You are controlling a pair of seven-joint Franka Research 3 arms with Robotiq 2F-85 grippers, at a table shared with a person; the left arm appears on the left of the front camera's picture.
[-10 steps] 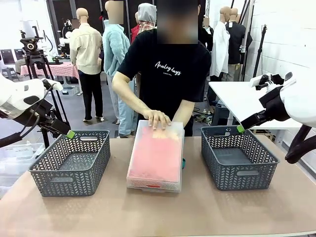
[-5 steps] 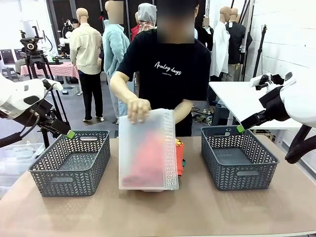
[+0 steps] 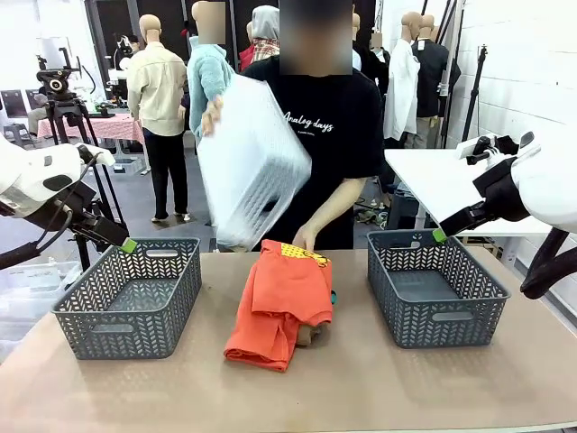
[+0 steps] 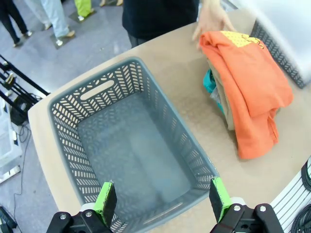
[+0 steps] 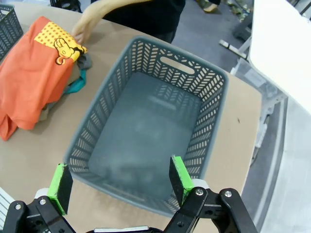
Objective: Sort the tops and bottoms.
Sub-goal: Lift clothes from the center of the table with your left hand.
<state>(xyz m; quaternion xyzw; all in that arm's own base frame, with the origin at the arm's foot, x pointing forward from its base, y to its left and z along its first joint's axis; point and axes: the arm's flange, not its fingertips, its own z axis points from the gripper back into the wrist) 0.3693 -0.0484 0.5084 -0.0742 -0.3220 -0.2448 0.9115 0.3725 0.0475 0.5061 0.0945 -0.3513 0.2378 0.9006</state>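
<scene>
The person at the far side of the table (image 3: 379,397) holds a white bin (image 3: 252,162) up and tilted above the far end of the clothes, with the other hand (image 3: 305,239) on the stack's far edge. I judge that a reach to the middle now could strike that bin or hand. Each arm hangs over its own grey basket, the left gripper (image 4: 163,199) above the left basket (image 3: 117,334) and the right gripper (image 5: 120,183) above the right basket (image 3: 442,327). Both have jaws spread wide and hold nothing. The tops (image 3: 284,302) lie stacked between the baskets, touching neither. A wide pinch from above may lift several layers at once or drag the stack. The orange-red T-shirt (image 4: 248,82) covers it, loosely folded and limp. A tan one (image 3: 311,336) and a grey one (image 5: 83,60) show only as edges beneath, and a teal one (image 4: 210,82) as a sliver. A small yellow print (image 5: 63,41) sits at the orange shirt's far end.
</scene>
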